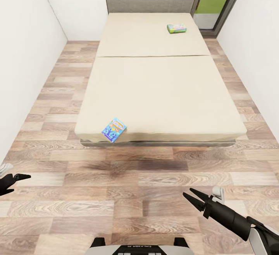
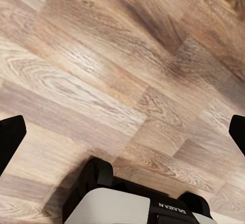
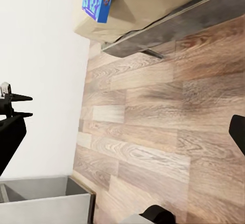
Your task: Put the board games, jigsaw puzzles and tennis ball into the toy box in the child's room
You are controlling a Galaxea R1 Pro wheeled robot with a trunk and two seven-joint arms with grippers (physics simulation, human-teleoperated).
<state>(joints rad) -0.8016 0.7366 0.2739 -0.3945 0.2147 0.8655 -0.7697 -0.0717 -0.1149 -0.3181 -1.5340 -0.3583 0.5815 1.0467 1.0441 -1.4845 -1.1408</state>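
Empty grippers face the bed

Right gripper (image 1: 193, 200) and left gripper (image 1: 15, 180) hang open, holding nothing. Ahead of the right, the blue game (image 1: 114, 129) overhangs the bed (image 1: 162, 92) edge: likely light, stiff, best pinched across its thin sides. Green game (image 1: 176, 28) lies farther off; floor (image 1: 128, 193) gives approach room.

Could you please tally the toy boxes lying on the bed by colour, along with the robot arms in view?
Mostly blue game box, at the near edge of the bed: 1
Green-edged game box, near the headboard: 1
Robot arms, left gripper and right gripper, each with its jaws apart and holding nothing: 2
Total: 4
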